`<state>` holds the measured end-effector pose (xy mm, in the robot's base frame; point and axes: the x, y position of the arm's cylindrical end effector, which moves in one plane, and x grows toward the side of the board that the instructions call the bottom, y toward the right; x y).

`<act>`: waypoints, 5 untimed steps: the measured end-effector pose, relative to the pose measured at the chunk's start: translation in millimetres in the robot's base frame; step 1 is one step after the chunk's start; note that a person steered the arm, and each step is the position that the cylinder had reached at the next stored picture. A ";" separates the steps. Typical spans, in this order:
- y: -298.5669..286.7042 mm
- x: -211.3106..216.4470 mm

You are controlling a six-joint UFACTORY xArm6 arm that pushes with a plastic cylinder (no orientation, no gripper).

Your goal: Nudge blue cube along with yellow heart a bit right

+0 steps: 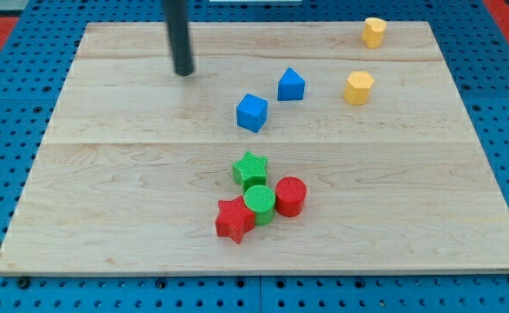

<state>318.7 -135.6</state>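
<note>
The blue cube lies a little above the board's middle. The yellow heart lies near the view's top right, well apart from the cube. My tip rests on the board up and to the left of the blue cube, with a clear gap between them. It touches no block.
A blue triangle block sits just up and right of the cube. A yellow hexagon lies below the heart. A green star, green cylinder, red cylinder and red star cluster below the middle of the wooden board.
</note>
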 end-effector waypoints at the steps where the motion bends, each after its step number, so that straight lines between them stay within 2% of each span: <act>1: -7.2 55.6; 3: 25.0 93.4; 5: 115.9 104.8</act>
